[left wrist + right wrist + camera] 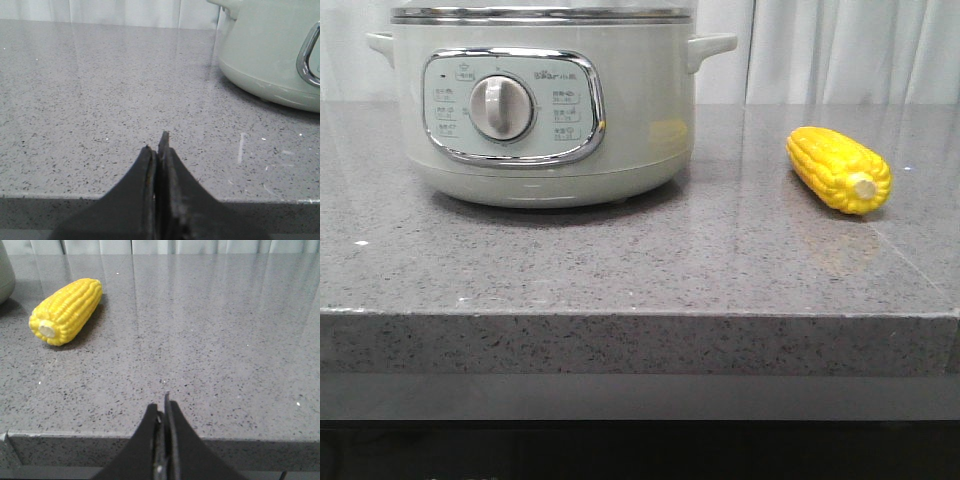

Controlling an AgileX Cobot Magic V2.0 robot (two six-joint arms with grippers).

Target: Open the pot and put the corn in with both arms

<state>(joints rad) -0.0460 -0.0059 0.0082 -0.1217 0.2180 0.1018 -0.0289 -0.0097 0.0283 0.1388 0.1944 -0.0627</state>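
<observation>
The pale grey-green pot (550, 110) stands at the back left of the grey counter, lid rim on, control panel and silver dial (501, 108) facing me. It shows at the edge of the left wrist view (270, 50). The yellow corn (838, 168) lies on the counter to the pot's right, its pale stub end toward me; it also shows in the right wrist view (66, 310). My left gripper (156, 142) is shut and empty over the counter's front edge, left of the pot. My right gripper (162, 402) is shut and empty at the front edge, right of the corn. Neither gripper shows in the front view.
The speckled grey counter (620, 260) ends in a thick front edge (620, 345). White curtains (840, 50) hang behind it. The pot has small side handles (712, 46).
</observation>
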